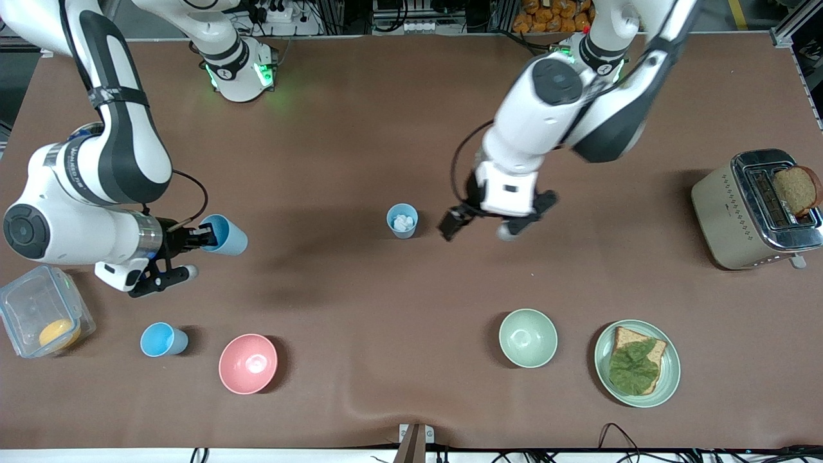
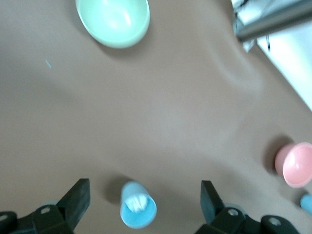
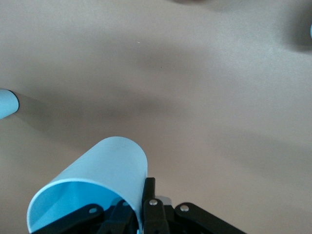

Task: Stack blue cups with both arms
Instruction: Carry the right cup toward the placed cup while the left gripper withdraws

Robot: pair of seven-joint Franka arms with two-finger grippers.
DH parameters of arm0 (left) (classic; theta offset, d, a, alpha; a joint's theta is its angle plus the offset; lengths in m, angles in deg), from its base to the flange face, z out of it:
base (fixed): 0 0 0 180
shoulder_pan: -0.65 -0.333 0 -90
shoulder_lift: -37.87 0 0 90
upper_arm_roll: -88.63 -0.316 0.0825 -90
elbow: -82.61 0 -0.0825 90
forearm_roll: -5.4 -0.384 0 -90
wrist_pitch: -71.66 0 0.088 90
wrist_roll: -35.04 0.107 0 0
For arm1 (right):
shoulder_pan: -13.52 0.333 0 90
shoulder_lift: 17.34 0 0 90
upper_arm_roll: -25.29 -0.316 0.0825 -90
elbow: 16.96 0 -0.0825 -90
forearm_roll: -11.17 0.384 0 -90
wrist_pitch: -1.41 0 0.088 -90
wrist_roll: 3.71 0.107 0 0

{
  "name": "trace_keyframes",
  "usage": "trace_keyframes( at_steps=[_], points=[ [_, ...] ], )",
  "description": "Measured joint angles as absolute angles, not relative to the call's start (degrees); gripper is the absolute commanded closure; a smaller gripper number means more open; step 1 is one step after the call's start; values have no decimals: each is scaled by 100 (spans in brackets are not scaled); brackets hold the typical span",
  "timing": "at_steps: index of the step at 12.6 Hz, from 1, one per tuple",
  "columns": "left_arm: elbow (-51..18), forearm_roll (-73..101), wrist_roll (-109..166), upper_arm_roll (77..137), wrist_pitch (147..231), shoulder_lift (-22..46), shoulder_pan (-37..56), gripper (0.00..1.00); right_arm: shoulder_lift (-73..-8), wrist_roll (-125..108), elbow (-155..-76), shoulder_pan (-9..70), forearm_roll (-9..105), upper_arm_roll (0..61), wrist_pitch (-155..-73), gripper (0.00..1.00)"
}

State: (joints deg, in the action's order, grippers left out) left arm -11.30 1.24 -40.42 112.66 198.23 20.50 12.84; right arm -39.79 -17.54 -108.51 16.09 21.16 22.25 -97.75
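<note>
My right gripper (image 1: 204,236) is shut on the rim of a blue cup (image 1: 225,235) and holds it tipped on its side above the table at the right arm's end. In the right wrist view one finger (image 3: 148,192) presses the cup's wall (image 3: 105,170). A paler grey-blue cup with white bits inside (image 1: 402,220) stands upright mid-table. My left gripper (image 1: 479,226) hangs open just beside it, toward the left arm's end. In the left wrist view this cup (image 2: 138,207) shows between the open fingers (image 2: 78,195). A bright sky-blue cup (image 1: 164,339) stands beside the pink bowl (image 1: 248,363).
A pale green bowl (image 1: 528,337) and a green plate (image 1: 669,379) with bread and lettuce lie nearer the camera. A toaster (image 1: 726,212) with a slice stands at the left arm's end. A clear box (image 1: 26,302) with an orange sits below the right arm.
</note>
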Motion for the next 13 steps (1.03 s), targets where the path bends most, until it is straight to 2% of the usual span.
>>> trace_keyframes(
  at_steps=[5,9,13],
  points=[
    [-1156,-37,-3025,11252,18823,2402,568,0,-3977,-889,-10836,2001,2254,2190,-9759,100],
    [-1131,-47,-1649,11232,18697,2551,253,0,-3906,118,-10797,2539,2289,2183,-9759,100],
    [-685,-54,-516,11213,17741,2742,-415,0,-3888,1564,-10709,3343,2442,2166,-9858,100]
  ],
)
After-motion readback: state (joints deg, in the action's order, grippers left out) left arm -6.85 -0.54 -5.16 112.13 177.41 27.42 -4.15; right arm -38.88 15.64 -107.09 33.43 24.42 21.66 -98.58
